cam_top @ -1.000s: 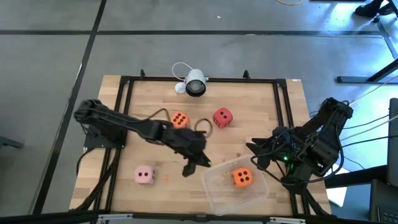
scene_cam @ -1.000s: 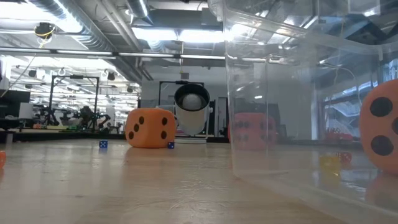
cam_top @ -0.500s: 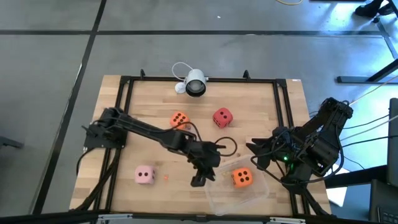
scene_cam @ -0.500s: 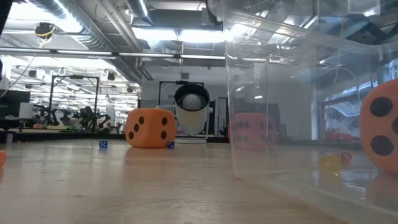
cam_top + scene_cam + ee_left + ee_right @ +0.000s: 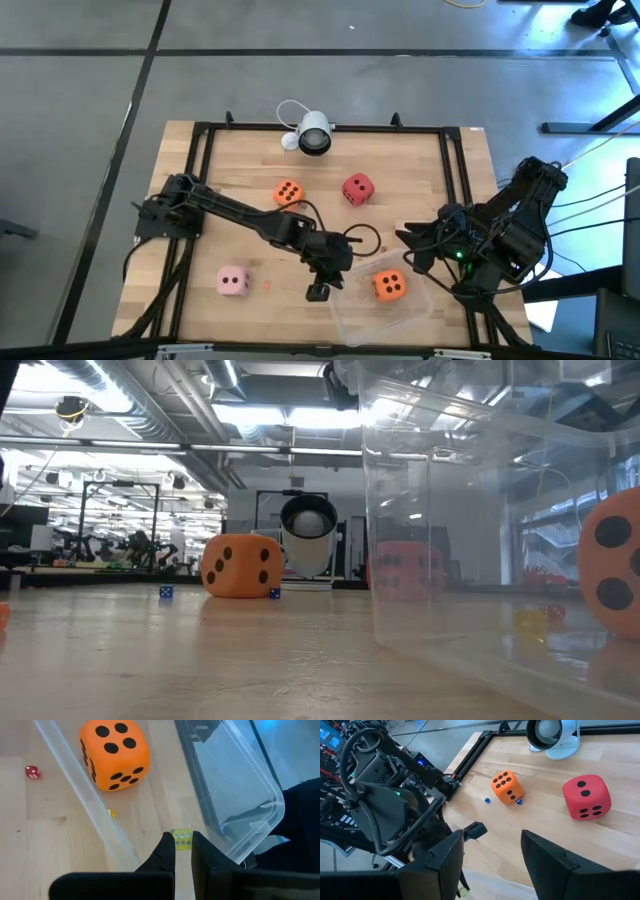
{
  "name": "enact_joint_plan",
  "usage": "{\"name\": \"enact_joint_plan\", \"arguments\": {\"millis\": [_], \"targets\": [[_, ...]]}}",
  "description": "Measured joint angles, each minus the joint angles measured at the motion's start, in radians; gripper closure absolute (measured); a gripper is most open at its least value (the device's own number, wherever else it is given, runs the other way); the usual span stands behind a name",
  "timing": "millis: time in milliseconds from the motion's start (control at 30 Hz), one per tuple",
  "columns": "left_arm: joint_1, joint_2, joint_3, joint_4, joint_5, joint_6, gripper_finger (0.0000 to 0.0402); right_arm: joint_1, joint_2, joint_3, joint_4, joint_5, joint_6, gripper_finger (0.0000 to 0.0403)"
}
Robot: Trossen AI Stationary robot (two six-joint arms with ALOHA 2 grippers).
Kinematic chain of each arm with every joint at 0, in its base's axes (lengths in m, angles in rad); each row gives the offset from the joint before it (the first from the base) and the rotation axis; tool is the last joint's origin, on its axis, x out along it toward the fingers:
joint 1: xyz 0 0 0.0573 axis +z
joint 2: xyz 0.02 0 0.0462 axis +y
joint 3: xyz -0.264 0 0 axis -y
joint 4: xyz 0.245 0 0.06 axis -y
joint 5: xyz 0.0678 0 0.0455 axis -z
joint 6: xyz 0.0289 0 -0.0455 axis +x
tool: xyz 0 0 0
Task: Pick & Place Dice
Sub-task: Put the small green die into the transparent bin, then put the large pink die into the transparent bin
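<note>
The small yellow die (image 5: 182, 839) sat pinched between the fingertips of the left gripper (image 5: 182, 848), which had swung across from mid-table to the left rim of the clear tub (image 5: 341, 301) and then nearly stopped; a release into the tub looked close. One orange die (image 5: 389, 286) lay inside it, while the other orange die (image 5: 288, 192), red die (image 5: 357, 189) and pink die (image 5: 233, 282) had not moved. The right gripper (image 5: 492, 855) waited, fingers apart, at the table's right edge
</note>
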Motion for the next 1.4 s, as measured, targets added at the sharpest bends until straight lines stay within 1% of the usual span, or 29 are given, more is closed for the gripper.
{"name": "enact_joint_plan", "arguments": {"millis": [433, 700, 800, 900, 1100, 1200, 1300, 1333, 1400], "targets": [[-0.001, 0.000, 0.000, -0.001, -0.003, -0.001, 0.0395, 0.000, 0.000, 0.000, 0.000, 0.000, -0.001, 0.0206], [-0.001, 0.000, 0.000, -0.001, -0.012, 0.005, 0.0384, 0.000, 0.000, 0.000, 0.000, 0.000, -0.003, 0.0206], [-0.001, 0.000, 0.000, -0.001, -0.032, 0.006, 0.0365, 0.000, 0.000, 0.000, 0.000, 0.000, -0.003, 0.0206], [-0.001, 0.000, 0.000, -0.001, -0.054, 0.009, 0.0335, 0.000, 0.000, 0.000, 0.000, 0.000, -0.003, 0.0206], [-0.002, 0.000, 0.000, -0.001, -0.052, 0.009, 0.0276, 0.000, 0.000, 0.000, 0.000, -0.003, -0.003, 0.0206], [-0.005, 0.000, 0.000, 0.000, -0.038, 0.009, 0.0256, 0.000, 0.000, 0.000, 0.000, -0.003, -0.004, 0.0206], [-0.006, 0.000, 0.000, 0.009, 0.039, 0.030, 0.0244, 0.000, 0.000, 0.000, 0.000, -0.003, -0.004, 0.0206], [-0.006, 0.000, 0.000, 0.012, 0.050, 0.031, 0.0242, 0.000, 0.000, 0.000, 0.000, -0.003, -0.004, 0.0206], [-0.006, -0.001, 0.000, 0.015, 0.041, 0.026, 0.0240, 0.000, 0.000, 0.000, 0.000, -0.003, -0.004, 0.0206]]}}
